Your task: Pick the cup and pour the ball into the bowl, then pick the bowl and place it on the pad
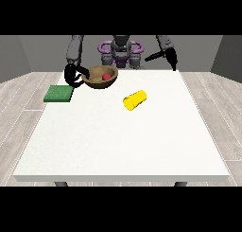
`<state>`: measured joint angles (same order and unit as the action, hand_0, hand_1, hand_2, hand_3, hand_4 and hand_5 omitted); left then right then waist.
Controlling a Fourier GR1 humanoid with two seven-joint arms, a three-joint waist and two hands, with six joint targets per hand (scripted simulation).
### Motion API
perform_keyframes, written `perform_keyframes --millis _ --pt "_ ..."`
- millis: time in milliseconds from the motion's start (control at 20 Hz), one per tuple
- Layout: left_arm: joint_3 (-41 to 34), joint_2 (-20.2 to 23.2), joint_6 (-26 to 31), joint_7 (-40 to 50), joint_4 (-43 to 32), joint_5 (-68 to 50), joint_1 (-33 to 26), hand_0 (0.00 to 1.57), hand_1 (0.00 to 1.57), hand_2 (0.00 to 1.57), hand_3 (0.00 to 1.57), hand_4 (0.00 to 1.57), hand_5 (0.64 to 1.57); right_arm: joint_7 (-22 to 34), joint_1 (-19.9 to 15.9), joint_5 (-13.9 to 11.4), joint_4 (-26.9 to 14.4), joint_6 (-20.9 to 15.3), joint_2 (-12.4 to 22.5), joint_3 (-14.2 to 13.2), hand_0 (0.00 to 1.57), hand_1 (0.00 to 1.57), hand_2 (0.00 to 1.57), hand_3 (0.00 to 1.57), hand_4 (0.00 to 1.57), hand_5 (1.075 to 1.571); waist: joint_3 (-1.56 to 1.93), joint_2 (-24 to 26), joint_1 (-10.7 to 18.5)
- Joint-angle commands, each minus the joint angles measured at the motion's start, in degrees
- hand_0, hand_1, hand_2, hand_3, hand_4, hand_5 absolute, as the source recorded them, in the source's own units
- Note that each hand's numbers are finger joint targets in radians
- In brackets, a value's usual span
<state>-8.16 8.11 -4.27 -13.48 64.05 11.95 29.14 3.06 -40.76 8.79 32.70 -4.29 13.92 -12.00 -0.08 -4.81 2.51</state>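
Since the ball (107, 76) sits in the bowl (97, 82) | hand at the view's left (72, 75) curls on its rim, bound for the pad (58, 93) | cup (134, 100) lies tipped, spent | hand at the view's right (171, 58): fingers unreadable

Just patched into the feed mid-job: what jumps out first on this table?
The yellow cup lies on its side near the table's middle, apart from both hands. At the far left, the hand at the view's left grips the rim of the brown bowl, which holds the red ball. The green pad lies just left of the bowl.
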Motion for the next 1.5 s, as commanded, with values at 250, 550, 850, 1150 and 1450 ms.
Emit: perform_keyframes --millis 250,550,850,1150,1450 --pt "0.29 0.57 -0.53 -0.45 2.87 -0.25 1.43 0.00 0.00 0.00 0.00 0.00 1.569 -0.67 0.61 6.13 -0.05 9.39 11.83 -7.45 1.57 1.57 1.57 1.57 1.06 1.560 0.13 -5.71 0.87" --pt "0.56 -2.90 -5.87 -8.42 -0.71 1.37 -2.91 0.00 0.00 0.00 0.00 0.00 1.565 -2.35 4.94 6.78 1.06 15.46 13.33 -6.98 1.57 1.57 1.57 1.57 1.08 1.559 0.08 -6.79 -3.82" --pt "3.50 -3.86 -9.07 -6.70 4.57 4.36 3.57 0.00 0.00 0.00 0.00 0.00 1.565 -4.58 0.47 10.50 -4.29 20.59 22.02 -12.82 1.57 1.57 1.57 1.37 1.03 1.562 0.17 -16.51 0.38" --pt "4.39 -2.38 -8.81 -5.00 13.77 4.95 2.93 0.00 0.00 0.00 0.00 0.00 1.563 -15.07 3.17 8.46 -7.67 24.55 28.94 -14.16 1.57 1.57 1.57 0.35 1.02 1.569 0.26 -23.42 0.38" --pt "7.59 -4.04 -9.30 -1.61 21.73 6.54 -0.31 0.00 0.00 0.00 0.00 0.00 1.564 -18.27 1.63 7.80 -11.34 26.32 31.78 -14.74 1.57 1.57 1.57 0.00 1.04 1.569 0.26 -25.79 0.30"
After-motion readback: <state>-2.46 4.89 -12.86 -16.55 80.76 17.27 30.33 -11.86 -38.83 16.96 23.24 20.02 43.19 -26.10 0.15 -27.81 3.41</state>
